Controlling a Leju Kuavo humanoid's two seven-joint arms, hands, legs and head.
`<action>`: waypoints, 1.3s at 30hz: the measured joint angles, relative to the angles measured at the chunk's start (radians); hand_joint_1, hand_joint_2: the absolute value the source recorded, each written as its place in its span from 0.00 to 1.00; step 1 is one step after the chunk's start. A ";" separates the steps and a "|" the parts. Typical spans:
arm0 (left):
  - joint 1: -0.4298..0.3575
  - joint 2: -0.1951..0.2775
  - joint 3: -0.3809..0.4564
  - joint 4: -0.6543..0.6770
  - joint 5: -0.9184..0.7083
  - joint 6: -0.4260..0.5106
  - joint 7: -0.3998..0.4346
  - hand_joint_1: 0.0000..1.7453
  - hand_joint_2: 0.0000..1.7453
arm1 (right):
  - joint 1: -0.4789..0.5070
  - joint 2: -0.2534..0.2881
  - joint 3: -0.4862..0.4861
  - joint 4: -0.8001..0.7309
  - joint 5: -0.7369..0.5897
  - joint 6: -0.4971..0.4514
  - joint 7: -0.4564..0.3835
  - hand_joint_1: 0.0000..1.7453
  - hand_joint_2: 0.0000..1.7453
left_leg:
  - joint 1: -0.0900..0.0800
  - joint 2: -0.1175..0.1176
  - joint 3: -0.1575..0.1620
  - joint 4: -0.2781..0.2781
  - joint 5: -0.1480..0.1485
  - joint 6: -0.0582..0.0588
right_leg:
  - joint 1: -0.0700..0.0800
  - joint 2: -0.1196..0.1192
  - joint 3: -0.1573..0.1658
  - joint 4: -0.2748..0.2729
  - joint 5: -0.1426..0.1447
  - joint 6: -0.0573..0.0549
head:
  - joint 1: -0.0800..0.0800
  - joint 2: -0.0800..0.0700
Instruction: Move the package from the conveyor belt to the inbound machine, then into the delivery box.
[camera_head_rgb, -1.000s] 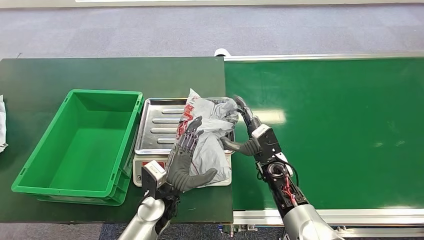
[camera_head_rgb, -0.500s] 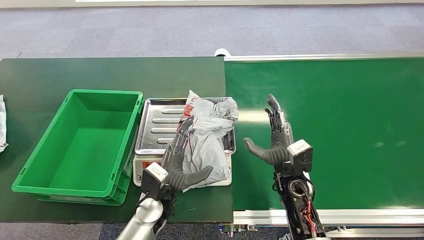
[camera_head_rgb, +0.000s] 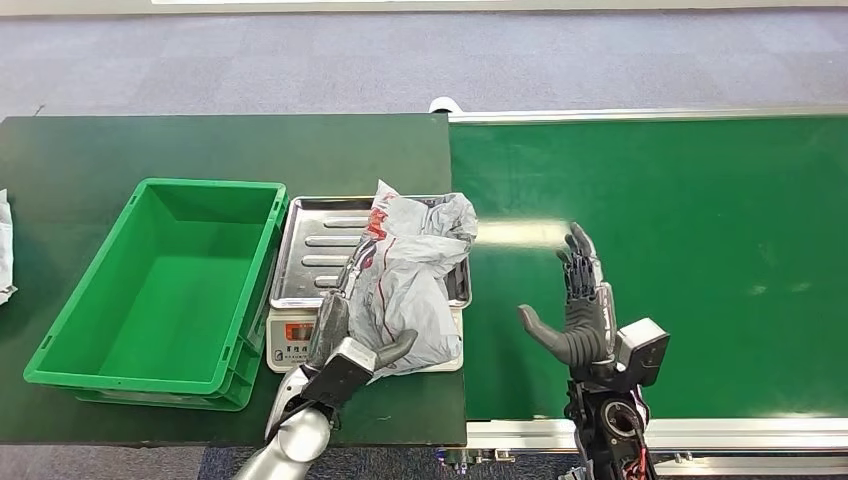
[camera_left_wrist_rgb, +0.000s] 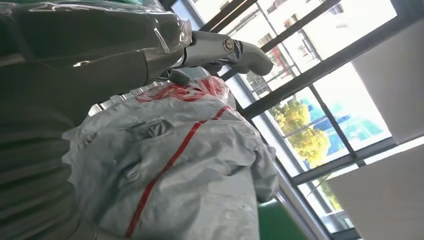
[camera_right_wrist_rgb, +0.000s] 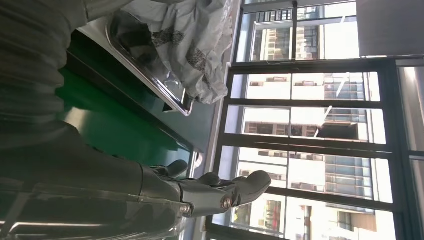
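Observation:
The grey plastic package (camera_head_rgb: 415, 280) with red markings lies crumpled on the silver tray (camera_head_rgb: 315, 245) of the inbound scale, overhanging the tray's front. My left hand (camera_head_rgb: 345, 335) lies along the package's left front side, fingers stretched up beside it and thumb over its front part, not closed around it. In the left wrist view the package (camera_left_wrist_rgb: 185, 165) lies right against the palm with the thumb straight. My right hand (camera_head_rgb: 585, 315) hovers over the green conveyor belt (camera_head_rgb: 700, 230), fingers spread and empty, well clear of the package. The right wrist view shows the package (camera_right_wrist_rgb: 200, 35) in the tray from afar.
The empty green delivery box (camera_head_rgb: 160, 280) stands directly left of the scale on the dark table (camera_head_rgb: 200, 145). The scale's red display (camera_head_rgb: 298, 331) faces me. A white object (camera_head_rgb: 5, 250) lies at the table's left edge. Large windows fill the wrist views' backgrounds.
My right hand has let go of the package's right side and drawn back right and toward me. My left hand has slid off the package's top to its left front side.

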 joint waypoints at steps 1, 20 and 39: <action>0.002 0.001 0.000 0.000 -0.019 0.006 0.014 0.00 1.00 | 0.005 0.000 -0.004 0.000 -0.002 0.003 0.000 0.00 1.00 | 0.000 0.000 0.000 0.000 0.000 0.000 | 0.000 0.000 0.000 0.000 0.000 0.000 | 0.000 0.000; 0.034 0.009 -0.020 0.036 -0.362 -0.103 0.310 0.00 1.00 | 0.024 0.011 -0.028 0.074 0.072 0.021 0.019 0.00 1.00 | 0.000 0.000 0.000 0.000 0.000 0.000 | 0.000 0.000 0.001 0.000 0.000 0.000 | 0.000 0.000; 0.033 0.000 0.009 0.038 -0.387 -0.042 0.314 1.00 1.00 | 0.058 0.030 -0.061 0.079 0.078 0.023 0.031 0.00 1.00 | 0.000 0.000 0.002 0.000 0.000 0.000 | 0.000 0.000 0.003 0.000 0.000 0.000 | 0.000 0.000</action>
